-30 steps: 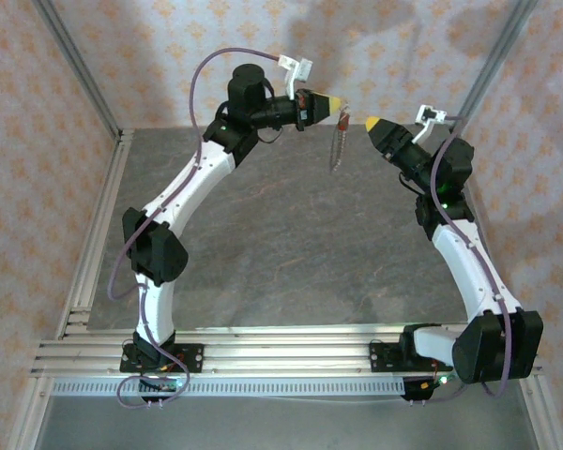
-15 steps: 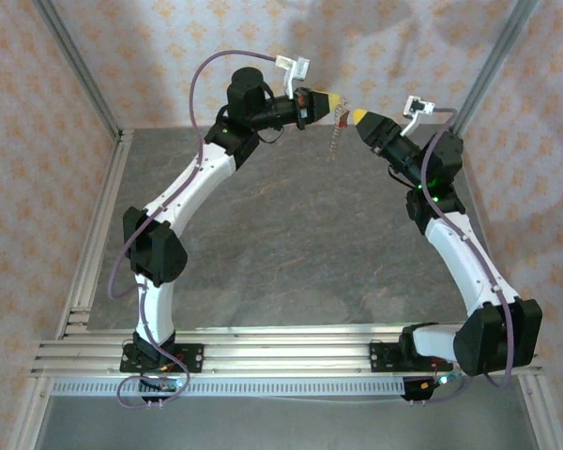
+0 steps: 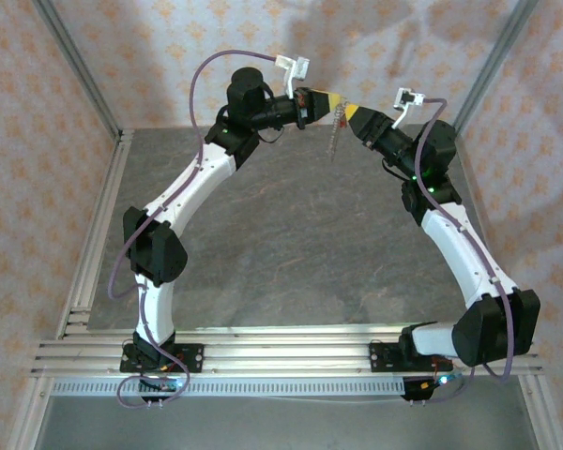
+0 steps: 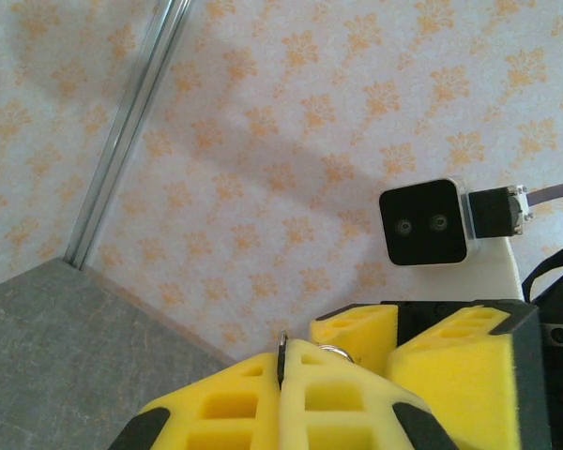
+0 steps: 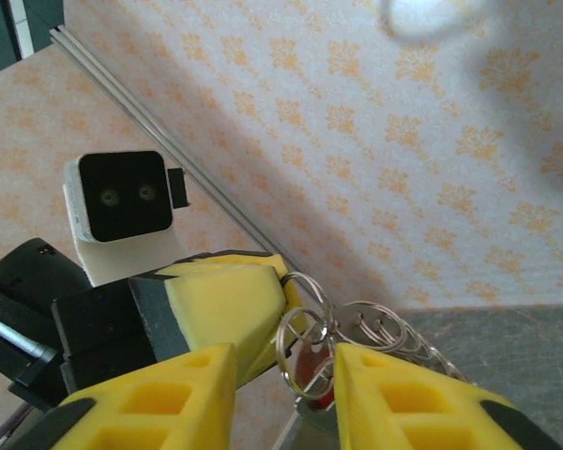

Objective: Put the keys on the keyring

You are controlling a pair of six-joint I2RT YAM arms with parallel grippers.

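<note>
Right claw has closed in on the left claw, its fingers apart around the red-headed key. Silvery keyring sits clamped in the left claw, high above the table; its beaded chain hangs vertically.

In the top view the left gripper and right gripper stand tip to tip at upper centre, over the far edge of the grey stone-patterned table. The silvery beaded chain hangs just below them. In the right wrist view, at lower centre, the pale oval metal keyring and the tiny red-headed key lie between the right gripper's fingers, with the left gripper just behind, to their left.
</note>
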